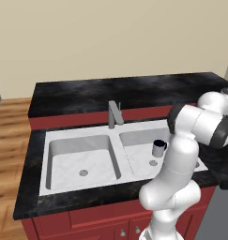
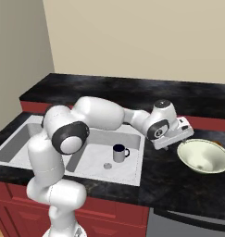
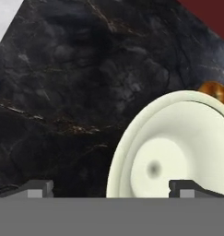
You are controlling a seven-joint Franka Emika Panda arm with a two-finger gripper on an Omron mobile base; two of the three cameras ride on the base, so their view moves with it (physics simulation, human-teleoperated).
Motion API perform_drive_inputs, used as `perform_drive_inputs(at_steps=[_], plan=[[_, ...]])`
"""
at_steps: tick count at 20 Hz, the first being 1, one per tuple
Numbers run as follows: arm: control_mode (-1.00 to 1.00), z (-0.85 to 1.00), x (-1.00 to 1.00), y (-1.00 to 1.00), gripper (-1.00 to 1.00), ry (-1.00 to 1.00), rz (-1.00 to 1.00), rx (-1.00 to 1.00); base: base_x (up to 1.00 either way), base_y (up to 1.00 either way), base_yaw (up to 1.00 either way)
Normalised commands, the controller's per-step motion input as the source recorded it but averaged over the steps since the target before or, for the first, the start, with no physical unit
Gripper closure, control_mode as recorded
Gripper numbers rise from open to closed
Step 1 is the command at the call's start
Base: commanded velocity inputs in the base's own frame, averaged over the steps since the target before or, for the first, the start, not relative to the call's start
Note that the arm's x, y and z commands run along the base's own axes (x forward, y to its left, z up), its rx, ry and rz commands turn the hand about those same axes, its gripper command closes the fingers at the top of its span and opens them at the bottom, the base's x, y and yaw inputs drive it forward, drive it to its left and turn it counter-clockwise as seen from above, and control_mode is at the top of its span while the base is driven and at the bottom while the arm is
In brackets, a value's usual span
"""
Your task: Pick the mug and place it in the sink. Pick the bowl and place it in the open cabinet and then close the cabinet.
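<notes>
Left base view: no writing or brand readable anywhere. Mug (image 1: 158, 148) upright in the right basin of the sink (image 1: 78, 136), just behind that basin's round drain, handle toward the right. Left basin bare apart from its drain. Faucet (image 1: 115, 114) at the back rim between the basins. Black marbled bench (image 1: 110, 91) wrapping the sink, with a broad raised ledge behind it. Red drawer fronts (image 1: 101, 216) below the front edge. White arm (image 1: 181, 168) rising at lower right, covering part of the right basin's front corner and the bench beyond.

Right base view: no lettering here either. Arm stretched rightward over the bench (image 2: 132, 95), pincer (image 2: 178, 140) low at the left rim of the bowl (image 2: 204, 156). Bowl upright on the bench to the right of the sink (image 2: 93, 159), toward the back, well apart from the mug (image 2: 119, 153) in the near basin. Small orange-brown object (image 2: 217, 143) just behind the bowl; cannot tell what. Bench between bowl and sink rim dark and flat.

Hand view: pincer (image 3: 111, 190) released, dark tips spread wide, one tip (image 3: 37, 189) over bare bench (image 3: 72, 87), the other over the bowl (image 3: 178, 147) inside. Bowl's near rim between the tips. Orange-brown object (image 3: 214, 90) touching or just beyond the far rim. White sink corner (image 3: 3, 18) at upper left, red strip (image 3: 210, 16) at upper right.
</notes>
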Motion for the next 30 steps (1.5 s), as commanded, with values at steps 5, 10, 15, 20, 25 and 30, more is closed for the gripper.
perform_drive_inputs(at_steps=[5, 10, 15, 20, 25, 30], plan=[[-1.0, -0.1, 0.0, -0.01, -1.0, 0.01, 0.0, 0.0, 0.0, 0.0, 0.0], [-1.0, -0.31, 0.0, -0.17, -1.0, 0.0, 0.0, 0.0, 0.0, 0.0, 0.0], [-1.0, -0.35, 0.04, -0.17, -1.0, 0.03, 0.0, 0.0, 0.0, 0.0, 0.0], [-1.0, -0.22, 0.07, -0.24, -1.0, 0.06, 0.0, 0.0, 0.0, 0.0, 0.0], [-1.0, -0.13, 0.0, -0.09, 1.0, 0.04, 0.0, 0.0, 0.0, 0.0, 0.0], [-1.0, -0.07, 0.0, -0.02, 1.0, 0.0, 0.0, 0.0, 0.0, 0.0, 0.0]])
